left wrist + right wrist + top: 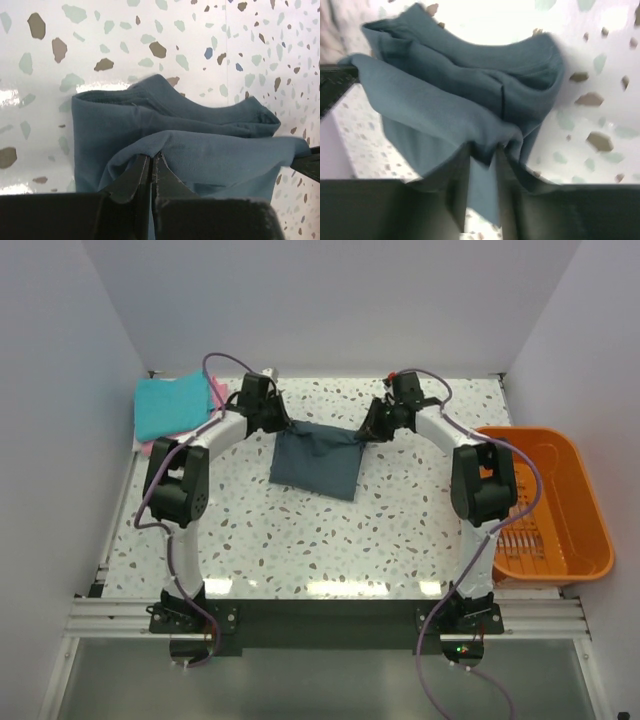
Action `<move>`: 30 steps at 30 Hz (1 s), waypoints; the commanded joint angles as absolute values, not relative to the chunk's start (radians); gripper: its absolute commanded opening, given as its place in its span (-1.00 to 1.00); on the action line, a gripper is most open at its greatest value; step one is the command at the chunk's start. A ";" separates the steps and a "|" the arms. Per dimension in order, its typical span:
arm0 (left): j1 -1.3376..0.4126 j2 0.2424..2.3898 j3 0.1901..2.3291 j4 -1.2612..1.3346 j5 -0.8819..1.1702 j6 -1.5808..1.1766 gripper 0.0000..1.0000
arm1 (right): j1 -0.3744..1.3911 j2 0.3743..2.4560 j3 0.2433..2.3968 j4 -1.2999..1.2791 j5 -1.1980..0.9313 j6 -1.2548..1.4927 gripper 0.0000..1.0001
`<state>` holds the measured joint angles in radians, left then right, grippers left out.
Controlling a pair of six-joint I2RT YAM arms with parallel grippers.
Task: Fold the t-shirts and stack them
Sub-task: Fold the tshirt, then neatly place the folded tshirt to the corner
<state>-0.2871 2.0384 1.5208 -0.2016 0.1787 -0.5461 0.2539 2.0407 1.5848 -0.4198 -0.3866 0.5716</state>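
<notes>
a speckled table [300, 540] with an orange bin [590, 540] at its right edge. the dark slate t-shirt [318, 465], partly folded, lies toward the far middle, its far edge lifted between the two arms. in the far left corner the turquoise t-shirt [170, 405] rests folded on the pink t-shirt [217, 392]. the left gripper [151, 157] is clamped tight on a fold of the slate cloth. the right gripper [482, 150] shows its fingers a little apart with cloth bunched between them, and the blur leaves its hold unclear. the step appears to be the last fold or the carry of the third shirt. next, it would need laying flat and moving onto the pile at left.
</notes>
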 commanded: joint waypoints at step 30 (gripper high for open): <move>-0.308 2.144 1.476 -0.265 0.152 -0.152 0.82 | 0.249 1.407 0.884 -0.267 -0.336 0.517 0.97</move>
<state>-0.2771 2.1155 1.4864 -0.2245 0.2420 -0.1970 0.2440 1.4883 0.9253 -0.3138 -0.3309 0.5079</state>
